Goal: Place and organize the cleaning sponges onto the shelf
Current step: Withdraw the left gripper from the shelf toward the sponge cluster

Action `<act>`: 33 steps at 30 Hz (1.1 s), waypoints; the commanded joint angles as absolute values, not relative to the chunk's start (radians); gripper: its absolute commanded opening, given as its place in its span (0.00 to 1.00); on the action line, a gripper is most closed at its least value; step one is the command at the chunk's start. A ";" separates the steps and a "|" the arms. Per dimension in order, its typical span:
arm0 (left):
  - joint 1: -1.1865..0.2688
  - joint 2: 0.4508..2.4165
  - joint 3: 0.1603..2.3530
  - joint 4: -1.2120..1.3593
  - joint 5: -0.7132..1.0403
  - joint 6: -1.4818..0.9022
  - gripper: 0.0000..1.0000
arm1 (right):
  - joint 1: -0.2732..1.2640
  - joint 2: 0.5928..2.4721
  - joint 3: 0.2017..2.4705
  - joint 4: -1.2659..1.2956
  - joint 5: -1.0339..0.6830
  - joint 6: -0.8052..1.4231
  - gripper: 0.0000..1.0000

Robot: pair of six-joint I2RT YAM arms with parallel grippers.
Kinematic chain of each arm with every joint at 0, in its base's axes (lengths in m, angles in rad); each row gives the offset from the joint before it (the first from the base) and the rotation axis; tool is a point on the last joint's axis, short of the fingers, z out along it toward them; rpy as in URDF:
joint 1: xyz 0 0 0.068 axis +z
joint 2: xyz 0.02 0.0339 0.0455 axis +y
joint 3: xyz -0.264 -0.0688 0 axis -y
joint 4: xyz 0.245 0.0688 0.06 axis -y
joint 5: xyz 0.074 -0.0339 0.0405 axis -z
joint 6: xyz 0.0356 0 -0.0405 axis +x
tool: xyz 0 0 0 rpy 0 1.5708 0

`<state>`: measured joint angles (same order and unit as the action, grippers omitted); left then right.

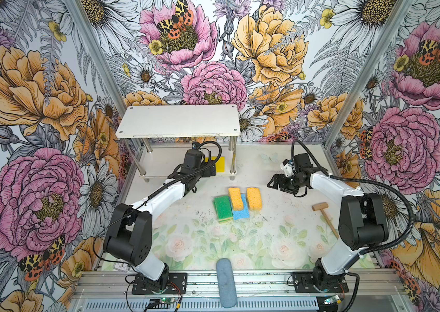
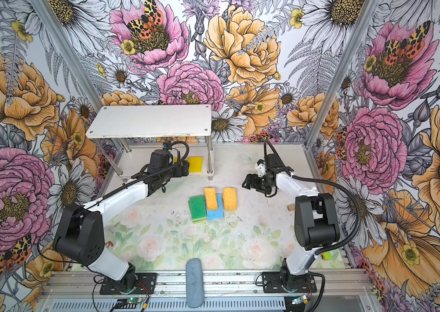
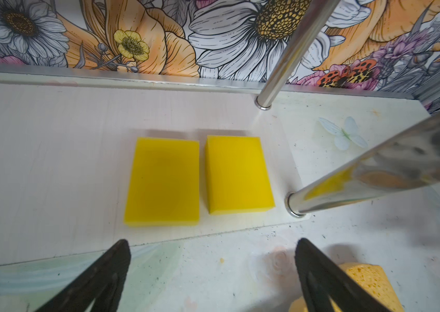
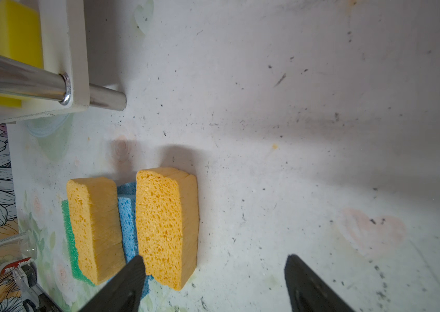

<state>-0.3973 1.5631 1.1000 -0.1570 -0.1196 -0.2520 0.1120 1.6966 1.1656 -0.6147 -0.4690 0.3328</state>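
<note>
Reaching under the two-tier white rectangular shelf (image 1: 178,121) in both top views, the left arm hides part of the bright yellow rectangular sponges (image 1: 220,163) on its lower board. On the table, two porous pale orange sponges (image 1: 254,198) flank a flat blue sponge (image 1: 241,212), one overlapping it. A green-topped sponge (image 1: 222,206) touches the blue one. A small wooden mallet (image 1: 324,216) and a grey-blue oblong cylinder (image 1: 226,282) lie well apart.

In the left wrist view, both yellow sponges lie side by side near a shiny metal post (image 3: 297,51). The left gripper (image 3: 213,243) is spread wide and empty.

In the right wrist view, the right gripper (image 4: 216,258) is parted and holds nothing, with one finger overlapping an orange sponge.
</note>
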 commanded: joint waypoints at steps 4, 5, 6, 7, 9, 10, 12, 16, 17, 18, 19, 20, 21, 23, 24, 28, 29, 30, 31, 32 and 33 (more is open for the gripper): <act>-0.490 1.454 1.005 -0.195 -0.188 -0.327 0.99 | 0.117 1.709 1.182 -0.592 -0.482 0.336 0.83; -0.519 1.436 0.989 -0.206 -0.203 -0.347 0.99 | 0.119 1.711 1.181 -0.591 -0.481 0.337 0.83; -0.550 1.420 0.979 -0.222 -0.252 -0.356 0.99 | 0.120 1.710 1.181 -0.589 -0.482 0.337 0.83; -0.590 1.405 0.972 -0.254 -0.298 -0.366 0.99 | 0.121 1.710 1.180 -0.588 -0.482 0.339 0.83; -0.664 1.387 0.967 -0.333 -0.408 -0.404 0.99 | 0.124 1.709 1.178 -0.584 -0.480 0.340 0.83; -0.698 1.382 0.965 -0.377 -0.447 -0.441 0.99 | 0.124 1.709 1.178 -0.583 -0.479 0.339 0.83; -0.739 1.378 0.956 -0.444 -0.470 -0.529 0.99 | 0.126 1.712 1.180 -0.583 -0.475 0.339 0.83; -0.804 1.381 0.905 -0.466 -0.450 -0.693 0.99 | 0.127 1.721 1.190 -0.583 -0.477 0.341 0.83; -0.820 1.387 0.891 -0.466 -0.452 -0.731 0.99 | 0.127 1.724 1.191 -0.581 -0.476 0.344 0.83; -0.828 1.394 0.882 -0.466 -0.451 -0.761 0.99 | 0.127 1.726 1.190 -0.580 -0.476 0.345 0.83; -0.832 1.403 0.873 -0.465 -0.447 -0.791 0.99 | 0.129 1.728 1.189 -0.578 -0.476 0.347 0.83; -0.837 1.413 0.868 -0.465 -0.441 -0.818 0.99 | 0.131 1.730 1.186 -0.575 -0.475 0.347 0.83; -0.837 1.423 0.864 -0.466 -0.438 -0.836 0.99 | 0.132 1.732 1.184 -0.574 -0.475 0.347 0.83; -0.838 1.449 0.864 -0.465 -0.429 -0.857 0.99 | 0.133 1.738 1.183 -0.571 -0.474 0.347 0.83; -0.838 1.461 0.869 -0.465 -0.424 -0.858 0.99 | 0.133 1.741 1.184 -0.572 -0.475 0.347 0.83; -0.837 1.512 0.890 -0.467 -0.403 -0.844 0.99 | 0.133 1.744 1.183 -0.568 -0.475 0.347 0.83; -0.838 1.525 0.895 -0.466 -0.398 -0.844 0.99 | 0.133 1.744 1.183 -0.568 -0.475 0.347 0.83; -0.837 1.535 0.902 -0.468 -0.393 -0.844 0.99 | 0.133 1.743 1.181 -0.568 -0.475 0.348 0.83; -0.836 1.549 0.907 -0.466 -0.385 -0.845 0.99 | 0.133 1.743 1.180 -0.568 -0.473 0.348 0.83; -0.835 1.564 0.912 -0.468 -0.377 -0.845 0.99 | 0.133 1.743 1.179 -0.565 -0.473 0.348 0.83; -0.834 1.577 0.916 -0.467 -0.371 -0.844 0.99 | 0.133 1.741 1.178 -0.565 -0.473 0.348 0.83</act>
<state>-0.8356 1.5539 0.8845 -0.4671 -0.3969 -0.8249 0.1280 1.7313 1.1660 -0.5892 -0.4686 0.3412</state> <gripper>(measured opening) 0.989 0.832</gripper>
